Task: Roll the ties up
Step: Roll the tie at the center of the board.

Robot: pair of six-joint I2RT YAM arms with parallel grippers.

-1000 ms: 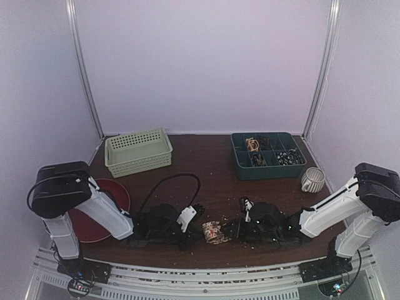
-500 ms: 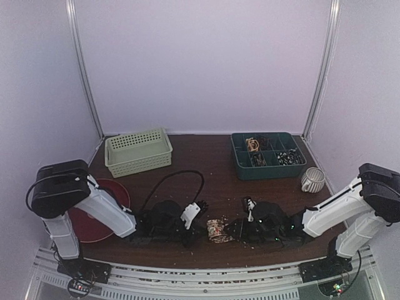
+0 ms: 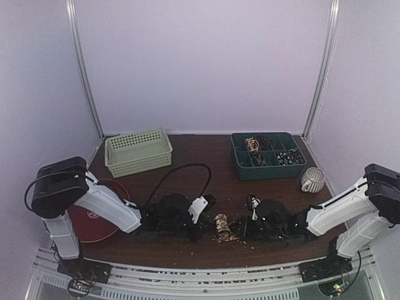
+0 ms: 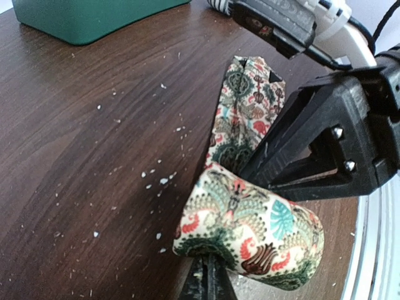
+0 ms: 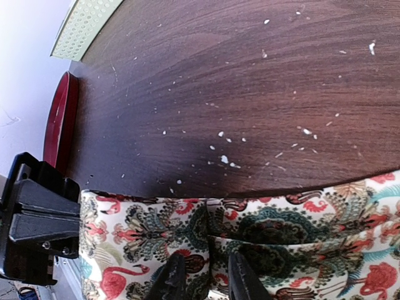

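One tie (image 3: pixel 224 228), cream with a busy red, green and brown pattern, lies at the table's front middle between my two grippers. In the left wrist view its rolled end (image 4: pixel 250 232) sits at my left gripper (image 4: pixel 209 278), whose fingers are pinched together on the roll's lower edge. The flat tail (image 4: pixel 247 106) runs away from the roll. My right gripper (image 5: pixel 203 275) has its two fingers set on the flat cloth (image 5: pixel 281 231), with a fold of the tie between them. In the top view the left gripper (image 3: pixel 205 220) and the right gripper (image 3: pixel 245 226) face each other across the tie.
A pale green basket (image 3: pixel 137 150) stands back left and a teal divided tray (image 3: pixel 237 159) back right. A striped mug (image 3: pixel 312 180) is at the right and a red plate (image 3: pixel 94 215) at the left. A black cable (image 3: pixel 181 172) arcs over the left arm. Pale crumbs (image 4: pixel 162 181) dot the wood.
Both grippers and the tie have shifted a little to the right and away from the front edge. The tie bundle now looks narrower and more upright.
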